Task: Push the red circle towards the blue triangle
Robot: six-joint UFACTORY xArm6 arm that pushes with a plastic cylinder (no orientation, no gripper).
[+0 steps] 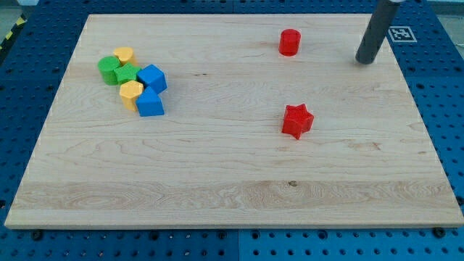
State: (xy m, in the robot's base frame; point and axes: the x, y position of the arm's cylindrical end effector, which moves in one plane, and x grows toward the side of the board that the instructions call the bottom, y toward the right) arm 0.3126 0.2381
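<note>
1. The red circle (289, 42) stands on the tabletop (217, 167) near the view's top, to the view's left of the tool's tip (364, 60) and a little higher in the view; the two are clearly apart.
2. The tool is a plain dark rod with no jaws, so it grips nothing. Its tip touches no block.
3. The blue triangle (150, 104) lies far to the view's left of the tip and lower, well apart from the red circle.
4. It sits at the lower edge of a tight cluster: a blue block (152, 77), two yellow blocks (131, 93) (124, 55) and two green blocks (109, 69) (126, 74), all packed closely together.
5. A red star (297, 120) lies below the red circle, down and to the view's left of the tip, apart from both.
</note>
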